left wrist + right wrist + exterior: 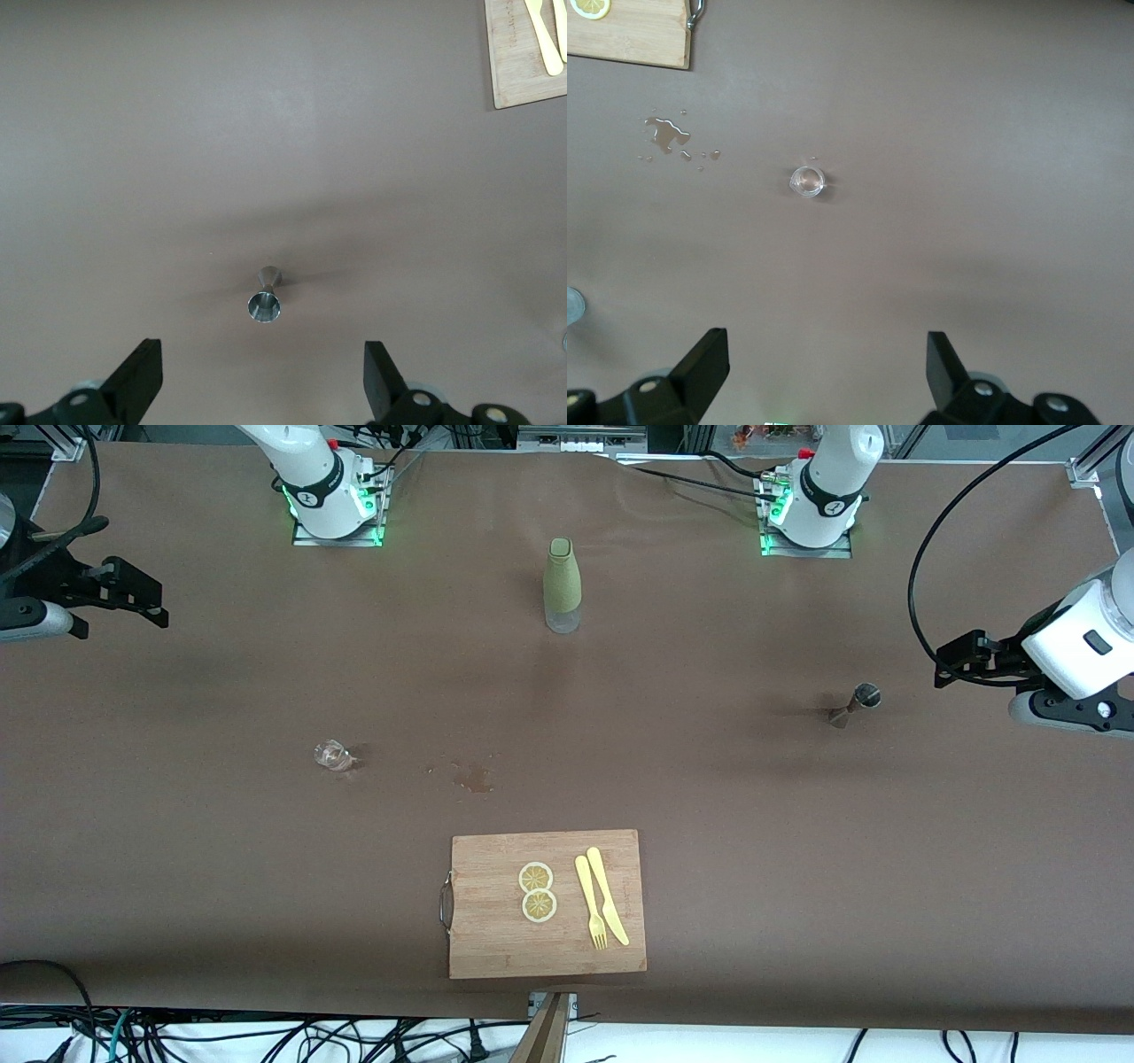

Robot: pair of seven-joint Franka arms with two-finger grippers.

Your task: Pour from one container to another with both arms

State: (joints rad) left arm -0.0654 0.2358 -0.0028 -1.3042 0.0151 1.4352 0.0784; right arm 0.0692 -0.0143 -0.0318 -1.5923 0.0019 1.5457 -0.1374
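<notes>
A bottle point(562, 584) with a green sleeve and a clear base stands upright between the two arm bases. A small clear glass point(330, 755) point(807, 181) sits toward the right arm's end of the table. A small metal jigger point(858, 701) point(265, 301) stands toward the left arm's end. My right gripper point(133, 593) point(824, 372) hangs open and empty over the table's right-arm end, apart from the glass. My left gripper point(957, 660) point(261, 385) hangs open and empty over the left-arm end, high above the table.
A wooden cutting board point(496, 939) point(518, 71) point(629, 40) lies near the front edge, carrying two lemon slices point(537, 891), a yellow fork point(590, 903) and a yellow knife point(608, 895). A small wet spill point(474, 775) point(669, 137) marks the table between glass and board.
</notes>
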